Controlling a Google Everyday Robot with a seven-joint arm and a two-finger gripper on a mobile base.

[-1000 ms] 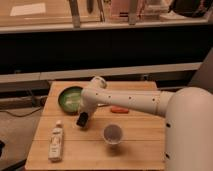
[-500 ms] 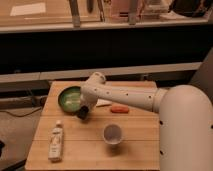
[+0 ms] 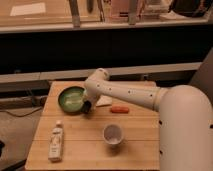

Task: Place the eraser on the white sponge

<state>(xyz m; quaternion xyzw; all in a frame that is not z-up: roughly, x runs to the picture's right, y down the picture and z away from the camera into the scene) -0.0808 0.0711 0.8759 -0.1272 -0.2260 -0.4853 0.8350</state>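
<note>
My gripper hangs at the end of the white arm over the far left part of the wooden table, at the right rim of the green bowl. It is shut on the eraser, a small black block at its tip, held just above the table. The white sponge is a flat whitish pad lying just right of the gripper. It is partly hidden under the arm.
A small orange oblong piece lies right of the sponge. A white cup stands at the middle front. A white bottle lies at the front left. The robot's large white body fills the right side.
The gripper with the black block has moved away from the table's front and a little right, from in front of the bowl to beside the sponge.
</note>
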